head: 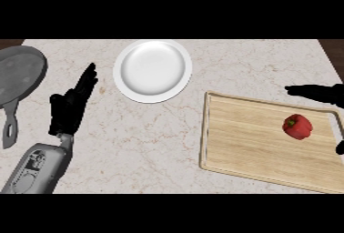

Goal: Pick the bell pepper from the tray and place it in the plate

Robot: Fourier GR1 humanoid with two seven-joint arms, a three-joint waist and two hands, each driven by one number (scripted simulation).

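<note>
Red bell pepper (297, 126) lies on wooden tray (249, 141), right robot hand (319, 93) spread open just beyond it, w/o contact. Left robot hand (73, 102) open, far left of tray.

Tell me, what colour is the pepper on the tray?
Red, with a small green stem; the head view shows the pepper best.
</note>
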